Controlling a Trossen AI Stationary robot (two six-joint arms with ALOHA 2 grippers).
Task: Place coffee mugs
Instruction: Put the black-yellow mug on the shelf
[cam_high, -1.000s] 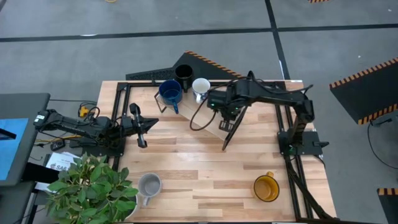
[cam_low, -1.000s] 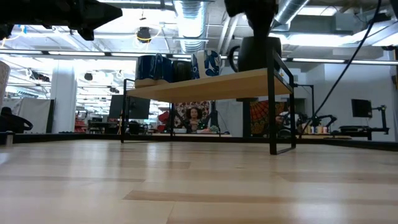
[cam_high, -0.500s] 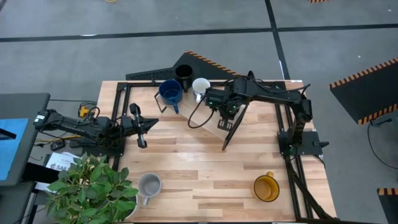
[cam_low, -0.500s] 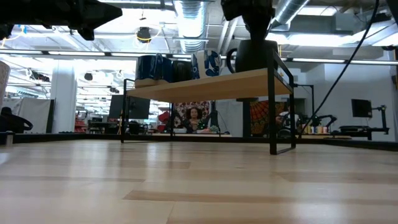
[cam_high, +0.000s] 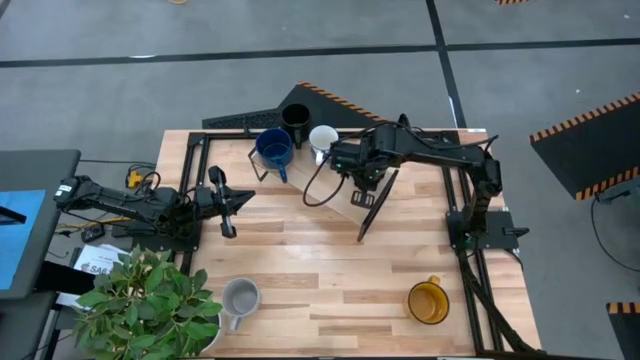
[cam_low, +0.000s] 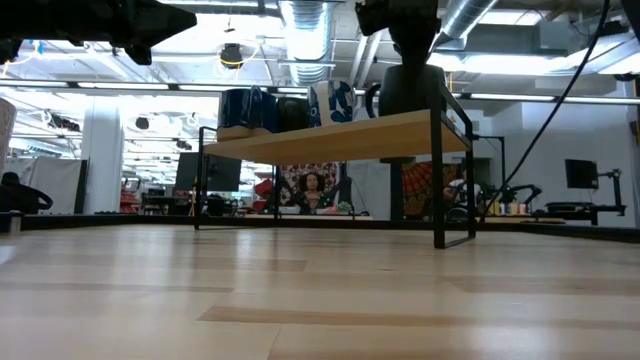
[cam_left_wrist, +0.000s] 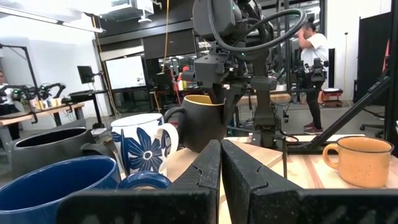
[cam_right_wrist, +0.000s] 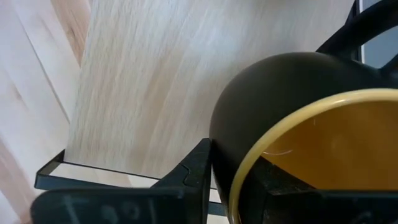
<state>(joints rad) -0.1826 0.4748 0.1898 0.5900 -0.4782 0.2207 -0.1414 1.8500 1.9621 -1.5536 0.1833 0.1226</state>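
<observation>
A wooden shelf on a black frame (cam_high: 330, 190) stands at the table's far side. On it sit a dark blue mug (cam_high: 273, 148), a black mug (cam_high: 295, 118) and a white mug with blue flowers (cam_left_wrist: 146, 140). My right gripper (cam_right_wrist: 233, 180) is over the shelf beside the white mug, part open around the rim of a mug that is dark outside and yellow inside (cam_low: 410, 88). A yellow-orange mug (cam_high: 428, 302) and a light grey mug (cam_high: 240, 298) stand on the table's near part. My left gripper (cam_left_wrist: 221, 180) waits shut near the table's left edge. My right gripper has loosened its fingers around the dark mug's rim (cam_right_wrist: 245, 168), one finger (cam_right_wrist: 196, 174) outside the wall and one inside, coming from above. The mug is upright with its handle (cam_low: 372, 95) toward the white mug. Its base is level with the shelf board; whether it rests there I cannot tell.
A potted plant (cam_high: 150, 305) fills the table's near left corner. The shelf's black legs (cam_low: 438, 180) stand on the table. The middle of the table between shelf and near mugs is bare wood (cam_high: 320, 260). People show in the room beyond the table.
My right gripper has carried the dark mug a little toward the table's left, closer to the white mug, keeping it upright at about the same height over the shelf.
</observation>
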